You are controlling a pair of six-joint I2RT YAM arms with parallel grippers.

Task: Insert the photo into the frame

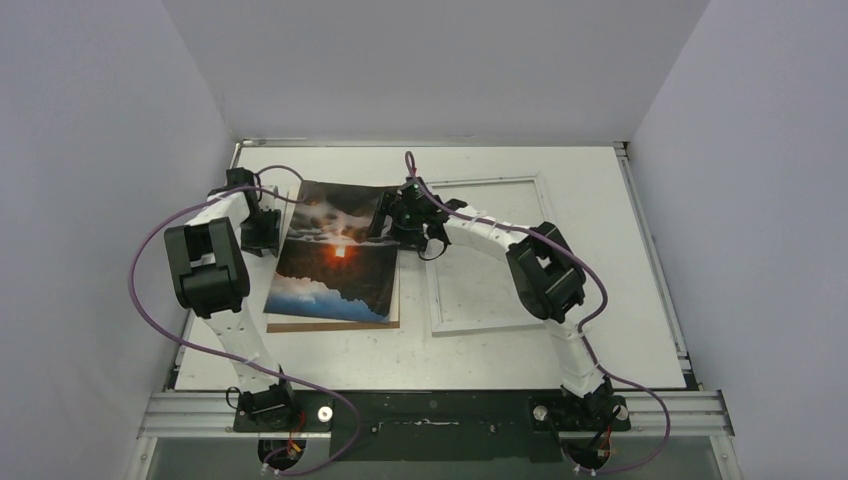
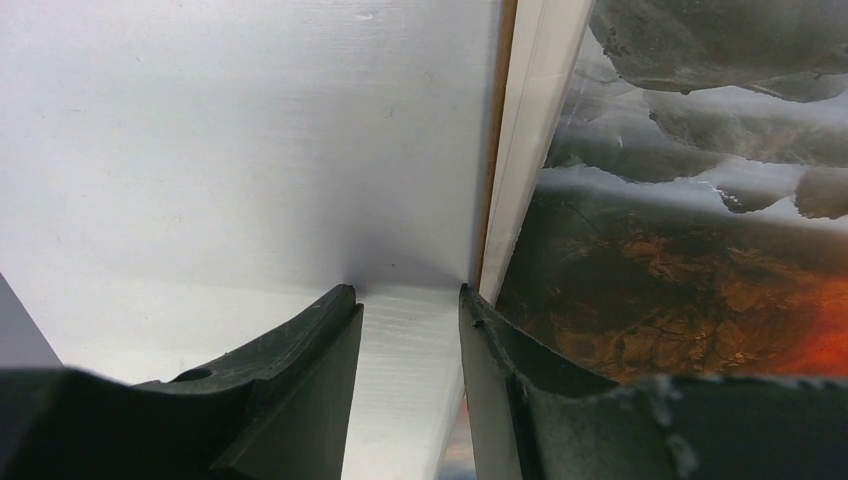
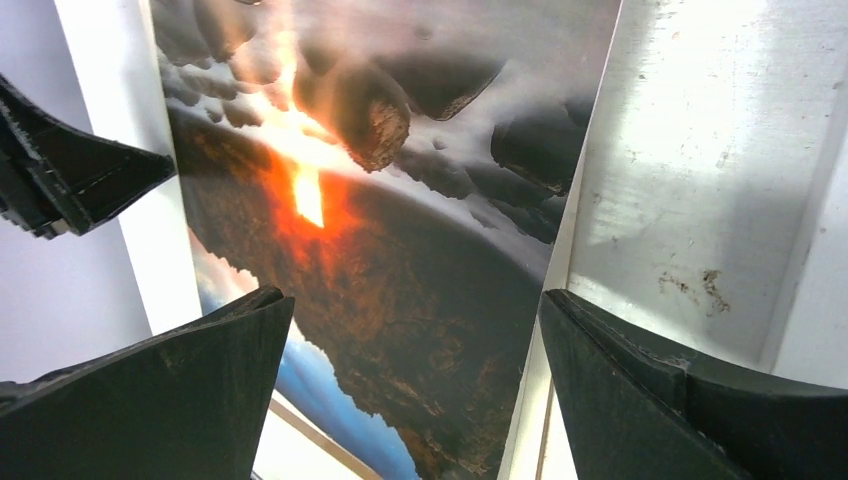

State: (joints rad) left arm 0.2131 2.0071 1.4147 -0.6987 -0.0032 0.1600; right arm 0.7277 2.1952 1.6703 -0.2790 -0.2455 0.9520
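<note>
dark photo with orange sun, white frame.

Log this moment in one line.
photo: over brown board, outside frame | left fingers: open, photo's left edge | right fingers: open, above photo

No text, label, brand, number or sign can be read in any view: the photo shows only its printed sunset scene, and the frame has a plain white border without lettering

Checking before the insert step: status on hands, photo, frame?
Left hand part open at photo's left edge. Right hand wide open over its right edge. Photo on brown board, outside frame. Right arm over frame.
</note>
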